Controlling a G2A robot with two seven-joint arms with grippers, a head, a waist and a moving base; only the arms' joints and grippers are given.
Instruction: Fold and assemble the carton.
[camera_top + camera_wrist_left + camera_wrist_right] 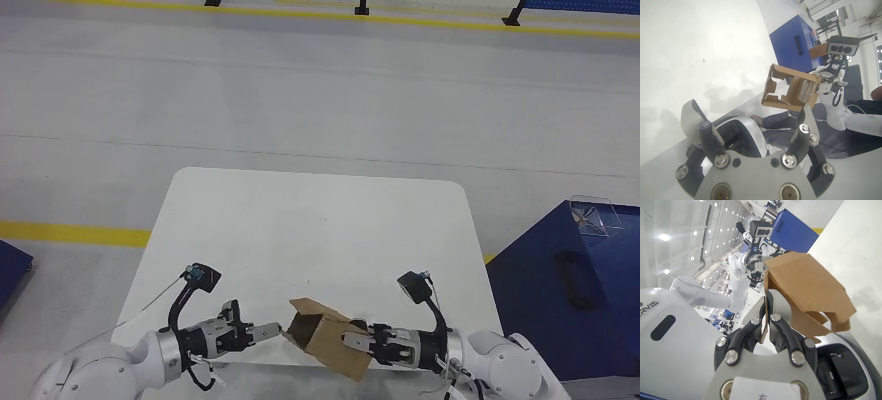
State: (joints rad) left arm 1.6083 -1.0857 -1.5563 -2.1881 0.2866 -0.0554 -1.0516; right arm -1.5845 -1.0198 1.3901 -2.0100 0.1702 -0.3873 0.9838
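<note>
Within right claw's [767, 299] tight pinch: carton [806, 281].

The bench [300, 230] is lit brightly and evenly from overhead; its surface is washed by glare in the left wrist view. Rows of flaring ceiling lamps [664, 237] are seen in the right wrist view. A faint shadow is cast beside the carton [806, 283] at the bench's six o'clock edge.
</note>
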